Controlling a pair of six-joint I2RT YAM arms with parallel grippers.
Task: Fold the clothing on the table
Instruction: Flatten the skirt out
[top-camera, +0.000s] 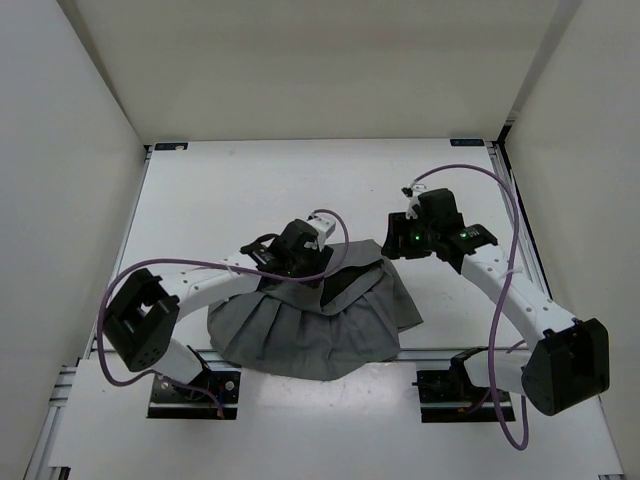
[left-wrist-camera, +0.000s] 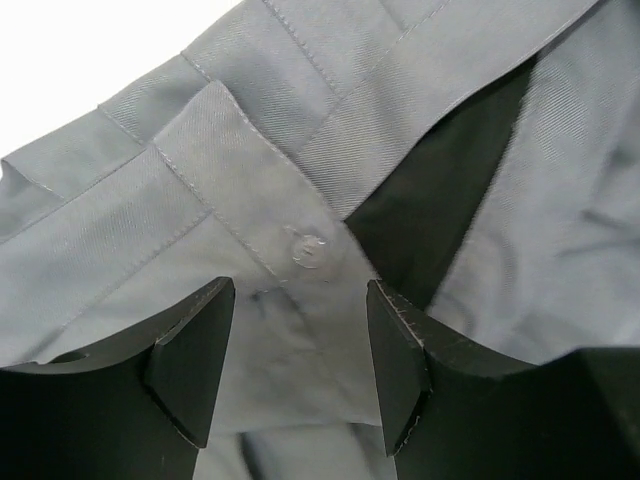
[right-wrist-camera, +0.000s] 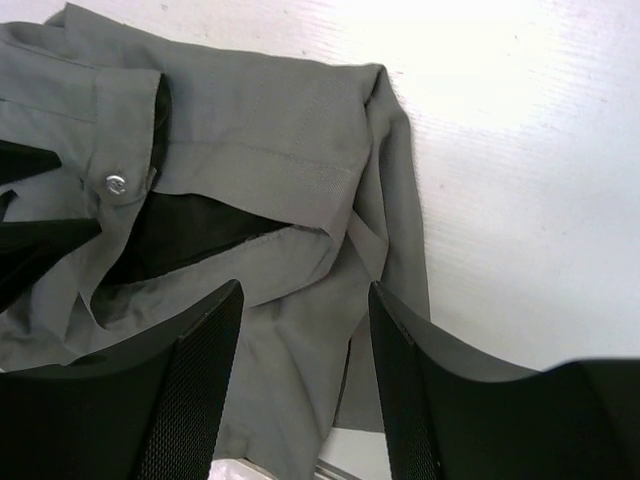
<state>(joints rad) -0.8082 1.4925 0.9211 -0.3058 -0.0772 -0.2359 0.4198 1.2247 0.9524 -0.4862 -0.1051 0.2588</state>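
The clothing is a grey pleated skirt lying rumpled at the near middle of the table, its hem hanging over the front rail. The waistband is turned open and shows dark lining. My left gripper hovers over the waistband; in the left wrist view its jaws stand open astride the buttoned band, with the button just ahead of them. My right gripper is at the skirt's far right corner, open above the cloth's right edge and holding nothing.
White walls close in the table on the left, back and right. A metal rail runs along the near edge by both arm bases. Purple cables loop from each arm. Bare white surface lies to the right of the skirt.
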